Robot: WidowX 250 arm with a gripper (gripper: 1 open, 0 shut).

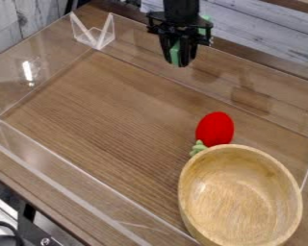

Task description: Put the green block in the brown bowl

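My gripper (180,56) hangs from the black arm at the top centre, pointing down, shut on the green block (180,50). The light green bar shows upright between the black fingers, clear above the wooden table. The brown bowl (241,200) sits at the lower right, wide, tan and with nothing in it, well away from the gripper.
A red strawberry toy (215,130) with green leaves lies against the bowl's far rim. Clear acrylic walls (92,31) fence the wooden table (105,115) on all sides. A pale plank wall stands behind.
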